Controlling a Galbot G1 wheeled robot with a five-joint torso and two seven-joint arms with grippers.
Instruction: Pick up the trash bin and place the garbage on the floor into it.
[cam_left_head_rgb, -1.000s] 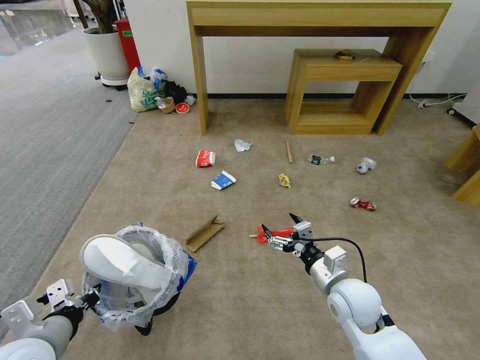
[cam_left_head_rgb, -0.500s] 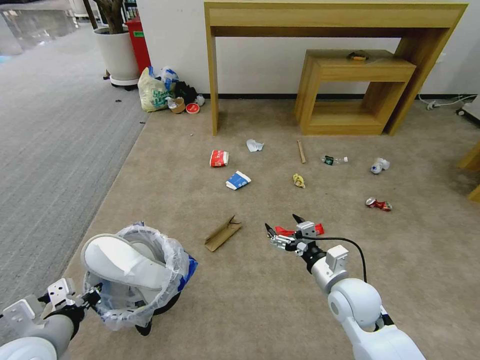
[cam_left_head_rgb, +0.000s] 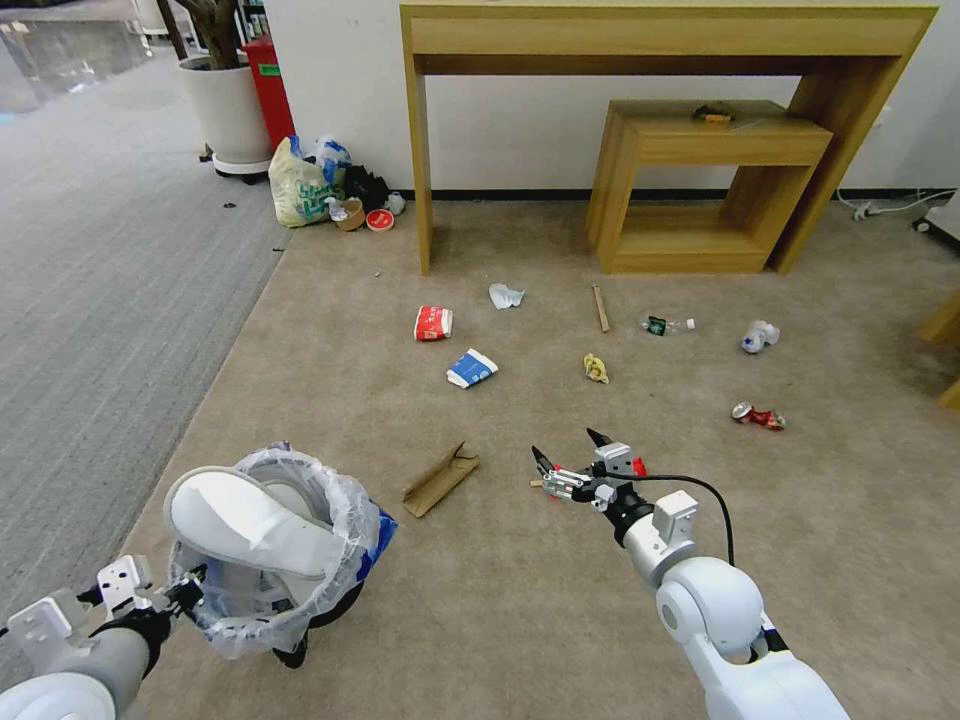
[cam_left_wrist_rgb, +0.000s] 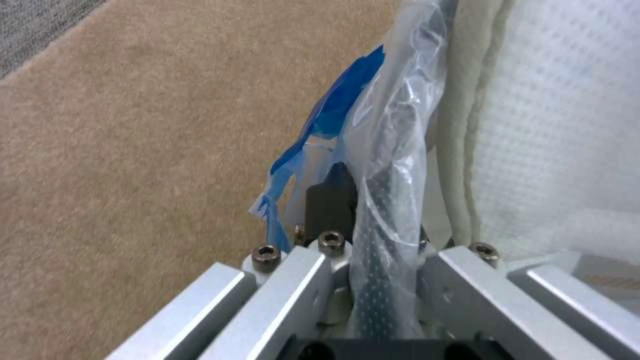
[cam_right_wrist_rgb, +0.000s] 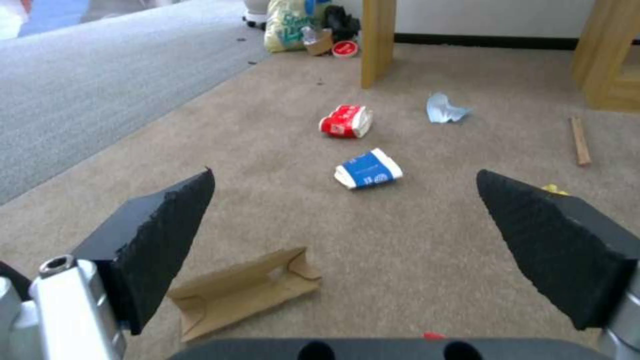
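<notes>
The right gripper (cam_left_head_rgb: 568, 458), jaws spread, hovers over the red wrapper (cam_left_head_rgb: 637, 466); the left gripper (cam_left_head_rgb: 185, 590) pinches the trash bin (cam_left_head_rgb: 300, 560) rim.

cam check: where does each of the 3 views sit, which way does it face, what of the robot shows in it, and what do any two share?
Head view: on the head, facing forward and down at the floor; both arms show, left gripper shut on the trash bin, right gripper open.
Left wrist view: on the left wrist, along its fingers clamping the bin's bagged rim.
Right wrist view: on the right wrist, low, facing ahead between open fingers.
Shared: head and right wrist both show the blue-white cup and the cardboard.
</notes>
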